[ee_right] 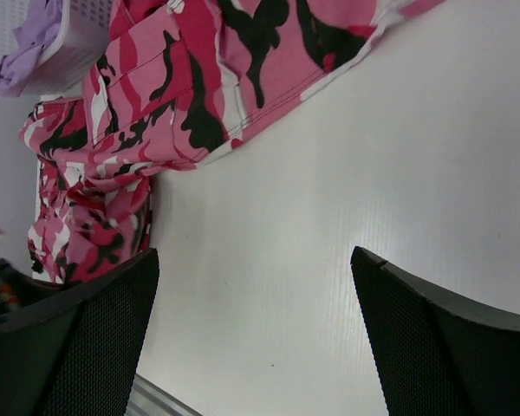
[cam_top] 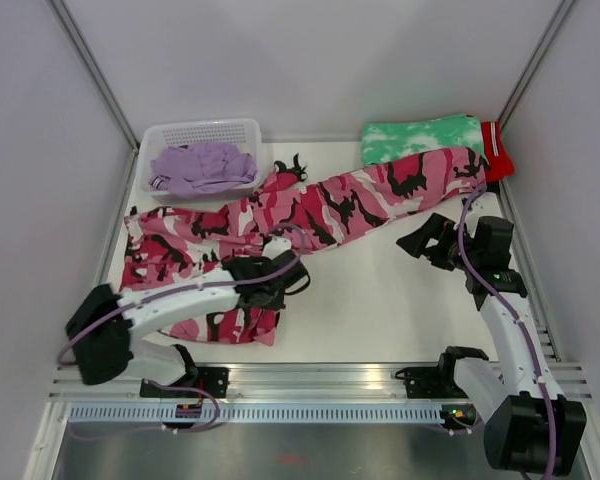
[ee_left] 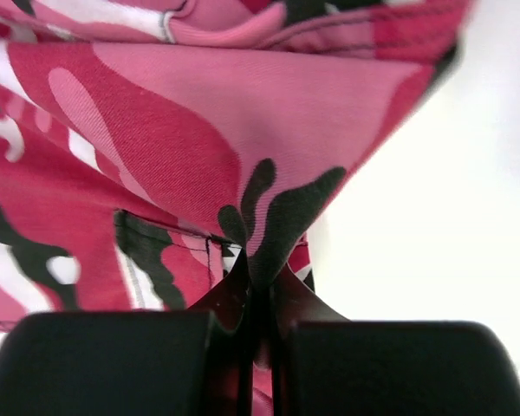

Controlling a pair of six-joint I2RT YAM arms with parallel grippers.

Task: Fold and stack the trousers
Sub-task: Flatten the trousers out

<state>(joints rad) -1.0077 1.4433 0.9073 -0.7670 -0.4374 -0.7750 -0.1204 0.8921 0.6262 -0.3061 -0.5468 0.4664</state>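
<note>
**Left tool clamped on camouflage trousers; right tool spread above worktop**

The pink, white and black camouflage trousers (cam_top: 360, 200) are spread slantwise across the white worktop (cam_top: 380, 300). One leg is stretched toward the far right corner, where its end is laid against the green-and-white tie-dye folded garment (cam_top: 420, 138) and beside the red folded garment (cam_top: 497, 150). The rest of the trousers is bunched at the left, with a part lying near the front edge.

The left tool (cam_top: 283, 282) is set at the right edge of this bunched part. In the left wrist view its jaws are seen pressed together on a pinched peak of the camouflage cloth (ee_left: 199, 130), which is drawn up into a taut ridge from the left tool (ee_left: 260, 322).

The right tool (cam_top: 427, 240) is held over bare worktop, just near of the stretched leg. Its jaws are seen wide apart in the right wrist view (ee_right: 253, 260), with nothing between them.

The lilac purple trousers (cam_top: 202, 165) are heaped in a white plastic basket (cam_top: 200, 125) at the far left.
</note>
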